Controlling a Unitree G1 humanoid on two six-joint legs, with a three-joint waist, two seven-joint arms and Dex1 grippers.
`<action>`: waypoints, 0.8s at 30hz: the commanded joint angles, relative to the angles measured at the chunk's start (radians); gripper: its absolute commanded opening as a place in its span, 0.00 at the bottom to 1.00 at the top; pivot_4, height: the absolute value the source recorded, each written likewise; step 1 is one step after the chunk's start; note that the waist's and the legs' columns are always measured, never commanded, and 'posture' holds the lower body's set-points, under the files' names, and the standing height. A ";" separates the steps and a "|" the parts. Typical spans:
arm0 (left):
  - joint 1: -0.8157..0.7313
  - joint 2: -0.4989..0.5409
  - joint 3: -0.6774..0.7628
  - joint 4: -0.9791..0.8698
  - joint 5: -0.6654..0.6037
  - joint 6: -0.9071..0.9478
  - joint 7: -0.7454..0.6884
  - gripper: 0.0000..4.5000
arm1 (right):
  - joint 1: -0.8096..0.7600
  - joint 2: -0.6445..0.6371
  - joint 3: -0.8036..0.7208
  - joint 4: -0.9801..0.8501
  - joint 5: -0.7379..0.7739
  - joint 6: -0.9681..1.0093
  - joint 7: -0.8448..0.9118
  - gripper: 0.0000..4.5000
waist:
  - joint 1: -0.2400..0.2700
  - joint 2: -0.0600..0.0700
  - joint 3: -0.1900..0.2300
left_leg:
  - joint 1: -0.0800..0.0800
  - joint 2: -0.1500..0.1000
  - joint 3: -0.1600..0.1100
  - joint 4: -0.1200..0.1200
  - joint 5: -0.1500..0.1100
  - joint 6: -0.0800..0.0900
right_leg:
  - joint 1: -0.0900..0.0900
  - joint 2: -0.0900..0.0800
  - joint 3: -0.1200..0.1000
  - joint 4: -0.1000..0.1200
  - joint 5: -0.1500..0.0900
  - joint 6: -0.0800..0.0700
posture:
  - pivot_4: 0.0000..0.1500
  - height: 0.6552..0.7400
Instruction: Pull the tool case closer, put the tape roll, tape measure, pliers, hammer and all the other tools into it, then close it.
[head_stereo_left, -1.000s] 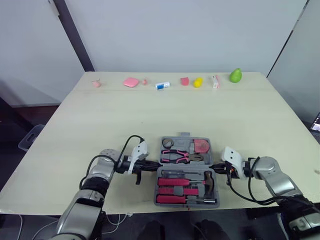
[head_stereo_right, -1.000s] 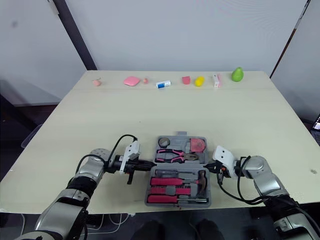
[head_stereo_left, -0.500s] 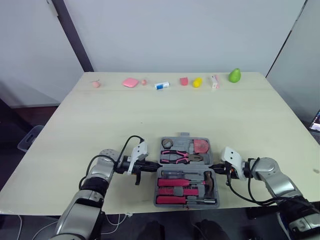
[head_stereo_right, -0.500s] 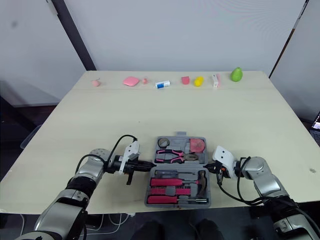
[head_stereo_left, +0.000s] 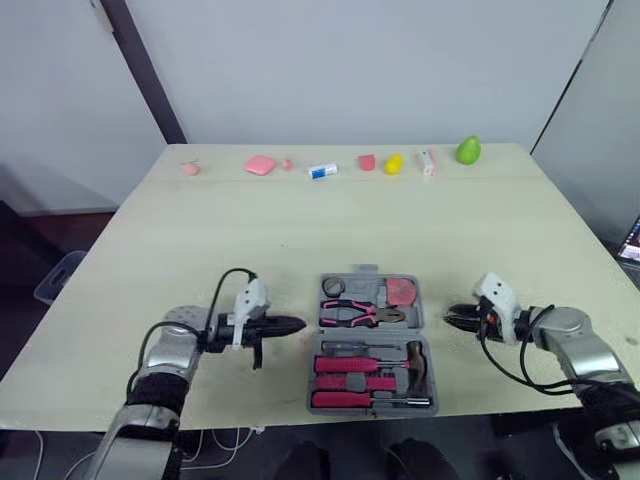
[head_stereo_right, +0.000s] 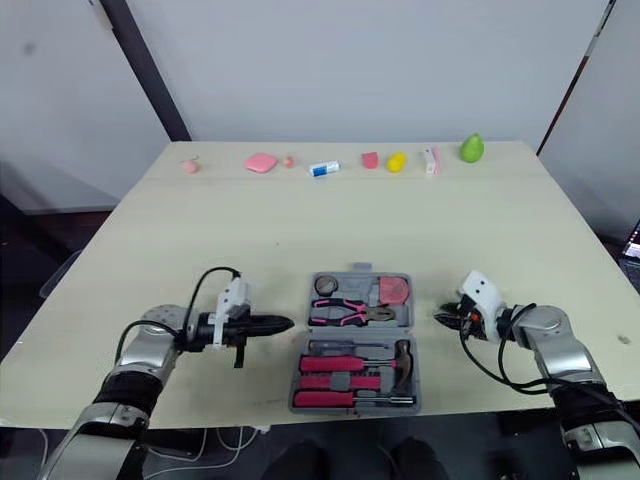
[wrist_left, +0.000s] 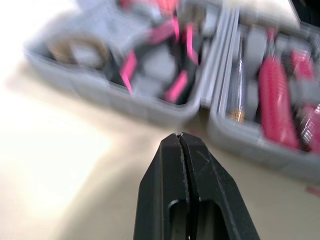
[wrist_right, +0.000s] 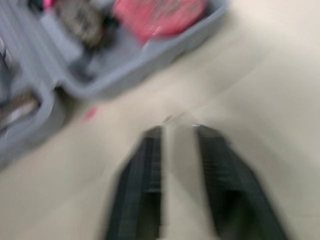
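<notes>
Looking down at the worktop (head_stereo_left: 330, 225), with 12 o'clock pointing away from the robot: the grey tool case (head_stereo_left: 365, 335) lies open and flat near the front edge, roughly centred between the two arms.

The far half holds the tape roll (head_stereo_left: 334, 287) in its 10 o'clock corner, the pink tape measure (head_stereo_left: 402, 291) at 2 o'clock, and the pliers (head_stereo_left: 360, 314) lying across just below them. The near half has the pink-handled screwdrivers (head_stereo_left: 345, 365) and the hammer (head_stereo_left: 418, 360) over on its 3 o'clock side.

The left gripper (head_stereo_left: 295, 324) sits at the case's 9 o'clock, just beside the wall but not touching. It points straight at the case and is clenched tight on nothing, with its fingers (wrist_left: 165, 165) pressed together.

The right gripper (head_stereo_left: 450, 318) is at the case's 3 o'clock, a bit further off and also aimed at the case. It's released, with a clear gap between the fingers (wrist_right: 145, 160) and nothing in it.

Way off at 12 o'clock, a row of small bits lines the far edge, including a green pear-shaped thing (head_stereo_left: 468, 151) and a yellow one (head_stereo_left: 394, 164).
</notes>
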 joint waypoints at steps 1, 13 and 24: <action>0.067 0.011 0.018 -0.220 -0.122 0.073 -0.051 0.00 | -0.064 0.027 -0.095 0.025 0.125 0.125 0.006 0.64 | 0.000 0.000 0.000 | 0.000 0.000 0.000 0.000 0.000 0.000 | 0.000 0.000 0.000 0.000 0.000 0.000 | 1.00 1.00; 0.190 -0.011 -0.136 -0.443 -0.128 0.187 -0.026 0.00 | -0.375 0.146 -0.044 0.448 0.116 0.263 0.019 0.99 | -0.004 0.001 0.001 | 0.000 0.000 0.001 0.000 0.000 0.000 | 0.000 0.000 0.000 -0.001 0.000 0.000 | 1.00 1.00; 0.195 -0.039 -0.214 -0.313 -0.046 0.142 0.000 0.00 | -0.553 0.273 -0.051 0.787 0.072 0.217 0.104 0.99 | -0.008 0.002 0.001 | 0.001 0.000 0.001 -0.001 0.000 0.000 | 0.000 0.001 0.000 0.000 0.000 0.000 | 1.00 1.00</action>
